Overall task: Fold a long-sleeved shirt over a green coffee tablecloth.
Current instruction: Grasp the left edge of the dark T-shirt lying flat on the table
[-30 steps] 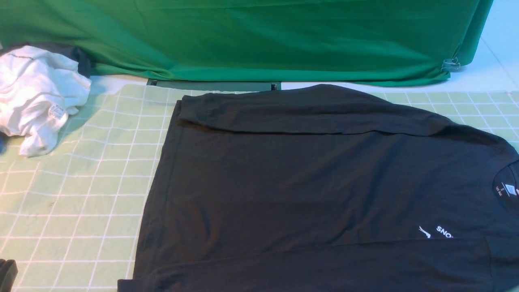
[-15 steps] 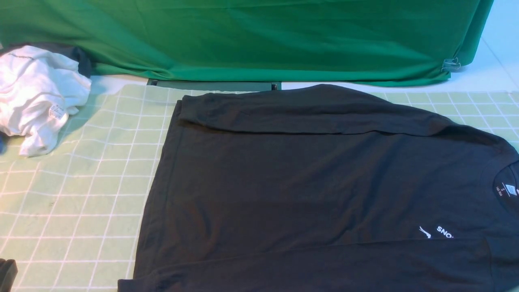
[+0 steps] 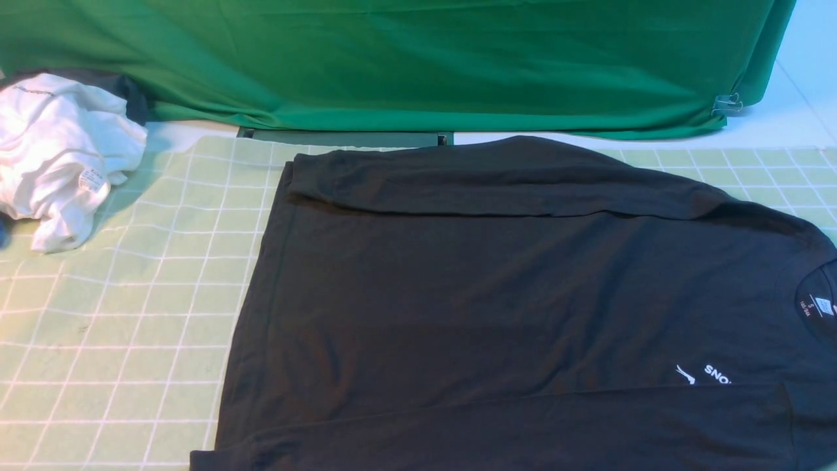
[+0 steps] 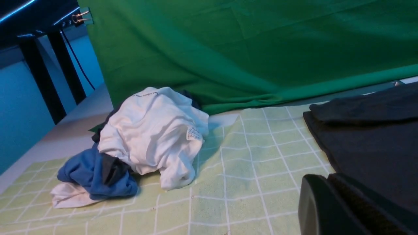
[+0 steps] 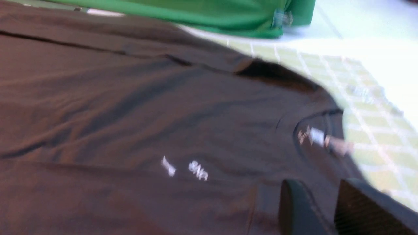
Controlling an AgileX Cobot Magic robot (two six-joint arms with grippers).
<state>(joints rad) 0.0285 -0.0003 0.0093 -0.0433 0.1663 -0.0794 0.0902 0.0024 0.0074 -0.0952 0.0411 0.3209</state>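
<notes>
shirt: large black soft long-sleeved shirt (image 3: 490, 294) lies flat on pale mint-green white-gridded tablecloth (image 3: 131, 327), sleeves laid in (likely squaring it for folding) | right gripper (image 5: 321, 195): fingers narrowly apart, empty | left gripper (image 4: 326, 186): closed, empty

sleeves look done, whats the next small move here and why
Probably lower the right gripper to pinch the long-sleeved shirt at its collar end: both sleeves already lie folded across the body, so a crosswise fold seems left, and that gripper hovers near the collar, holding nothing.

Even light; blurred right wrist view.
</notes>
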